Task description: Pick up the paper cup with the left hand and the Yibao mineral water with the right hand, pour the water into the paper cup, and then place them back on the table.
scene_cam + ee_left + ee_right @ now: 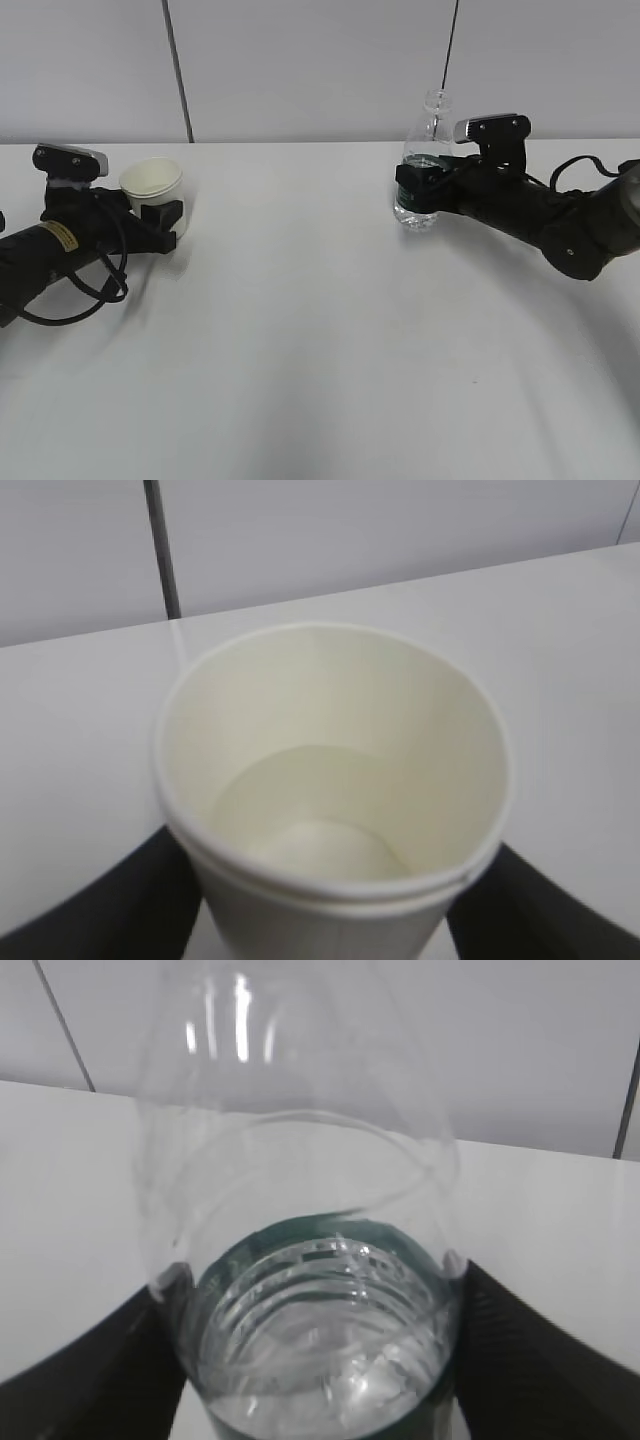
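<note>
White table [320,350] below a pale panelled wall holds everything: cup [153,182] between the left gripper's [165,218] fingers with water in it, bottle [425,160] between the right gripper's [415,190], both seemingly set down, so pouring looks done, releasing remains, nothing obstructs.

Pale grey panelled wall [300,70]; dark vertical seam [178,70]; even, soft light

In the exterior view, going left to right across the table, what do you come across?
The left hand → the paper cup between its fingers → a bare stretch of the table → the Yibao mineral water → the right hand, its arm running off to the right.
</note>
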